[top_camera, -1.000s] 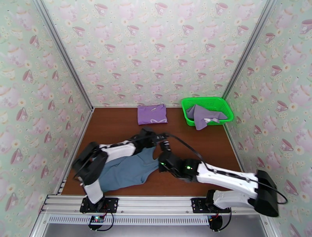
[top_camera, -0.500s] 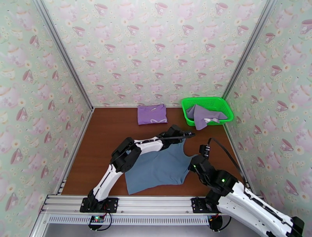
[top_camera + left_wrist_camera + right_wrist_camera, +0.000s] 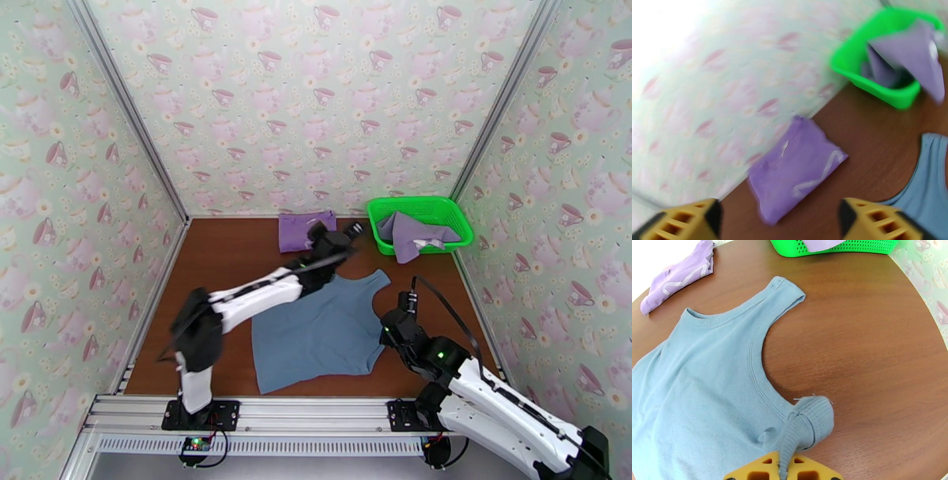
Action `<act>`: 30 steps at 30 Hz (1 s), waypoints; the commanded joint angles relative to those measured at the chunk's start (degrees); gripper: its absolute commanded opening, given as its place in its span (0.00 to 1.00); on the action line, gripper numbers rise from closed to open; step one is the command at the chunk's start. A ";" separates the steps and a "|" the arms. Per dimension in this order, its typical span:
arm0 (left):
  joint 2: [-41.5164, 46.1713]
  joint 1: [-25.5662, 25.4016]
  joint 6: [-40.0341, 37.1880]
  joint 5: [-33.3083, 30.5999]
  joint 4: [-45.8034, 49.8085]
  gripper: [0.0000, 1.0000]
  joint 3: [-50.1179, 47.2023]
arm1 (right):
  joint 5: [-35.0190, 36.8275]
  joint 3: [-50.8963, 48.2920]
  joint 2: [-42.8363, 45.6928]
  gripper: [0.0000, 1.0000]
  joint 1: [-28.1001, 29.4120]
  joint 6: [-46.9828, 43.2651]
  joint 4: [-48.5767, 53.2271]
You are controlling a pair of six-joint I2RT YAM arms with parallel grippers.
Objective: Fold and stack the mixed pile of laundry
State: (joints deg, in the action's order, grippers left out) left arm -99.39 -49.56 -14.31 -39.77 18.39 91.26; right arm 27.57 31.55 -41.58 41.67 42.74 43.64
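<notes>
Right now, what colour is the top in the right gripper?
Plain dusty blue-grey. The tank top shows best in the right wrist view, strap in the right gripper.

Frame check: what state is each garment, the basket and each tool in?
Bright purple cloth shirt: folded, flat on the table.
Dusty blue-grey cloth tank top: spread flat, one strap bunched.
Green plastic mesh basket: upright on the table.
Pale lavender-grey cloth garment: crumpled, hanging over the basket's rim.
Left tool: open, empty.
Right tool: shut on the tank top's strap.
</notes>
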 commanded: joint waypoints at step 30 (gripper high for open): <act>-30.69 24.58 32.22 25.34 31.45 0.00 11.46 | -3.80 4.11 -5.16 0.00 -4.40 -4.19 -0.34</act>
State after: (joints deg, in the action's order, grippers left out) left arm -129.29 -24.29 20.99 -16.97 50.65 101.41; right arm 24.32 33.74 -46.44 37.78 39.57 44.14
